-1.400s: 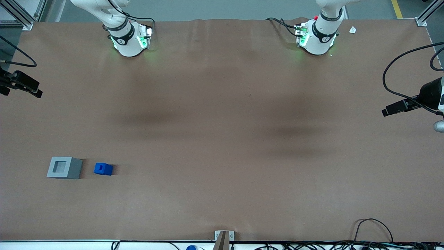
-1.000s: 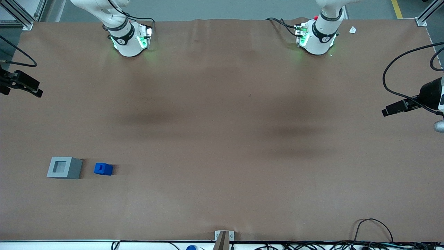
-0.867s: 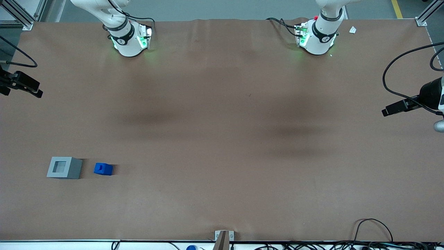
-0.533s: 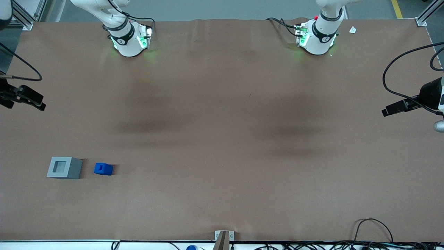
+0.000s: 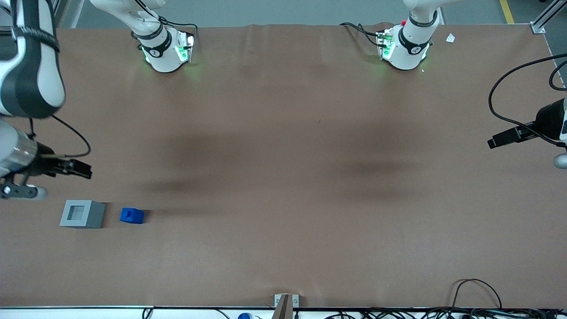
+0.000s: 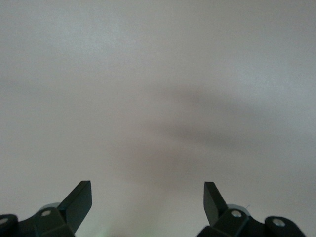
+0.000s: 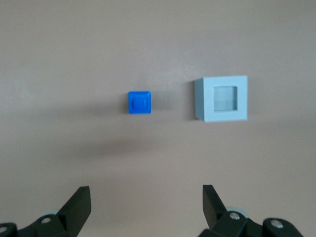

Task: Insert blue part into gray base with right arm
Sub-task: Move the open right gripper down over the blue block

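The blue part [image 5: 131, 215] lies on the brown table beside the gray base [image 5: 82, 214], a small gap between them, the base's square recess facing up. My right arm's gripper [image 5: 20, 190] hangs above the table, a little farther from the front camera than the base, at the working arm's end. In the right wrist view the gripper [image 7: 146, 190] is open and empty, with the blue part [image 7: 139, 102] and the gray base [image 7: 221, 98] on the table below and ahead of its fingertips [image 7: 81, 197].
The right arm's white link [image 5: 31, 57] reaches over the table edge. Its green-lit base [image 5: 165, 48] stands at the back. Cables [image 5: 474, 292] and a metal bracket [image 5: 283, 303] lie along the edge nearest the front camera.
The right arm has swung into the front view and its gripper has come nearer to the front camera, toward the two blocks. The blocks have not moved.
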You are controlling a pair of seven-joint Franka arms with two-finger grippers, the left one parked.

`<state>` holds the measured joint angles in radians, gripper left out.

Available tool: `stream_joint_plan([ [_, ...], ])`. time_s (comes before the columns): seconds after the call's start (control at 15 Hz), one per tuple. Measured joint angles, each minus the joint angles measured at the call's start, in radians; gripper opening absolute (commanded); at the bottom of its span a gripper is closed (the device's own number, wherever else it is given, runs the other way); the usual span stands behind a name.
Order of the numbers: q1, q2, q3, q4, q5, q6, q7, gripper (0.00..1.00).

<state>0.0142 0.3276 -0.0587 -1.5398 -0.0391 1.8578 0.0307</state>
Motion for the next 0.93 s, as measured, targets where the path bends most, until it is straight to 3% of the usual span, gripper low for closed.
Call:
stream_joint_plan([
  [0.47, 0.000, 0.162, -0.001, -0.001, 0.059, 0.163, 0.005, 1.00],
  [0.93, -0.002, 0.304, -0.005, -0.003, 0.062, 0.293, 0.006, 1.00],
])
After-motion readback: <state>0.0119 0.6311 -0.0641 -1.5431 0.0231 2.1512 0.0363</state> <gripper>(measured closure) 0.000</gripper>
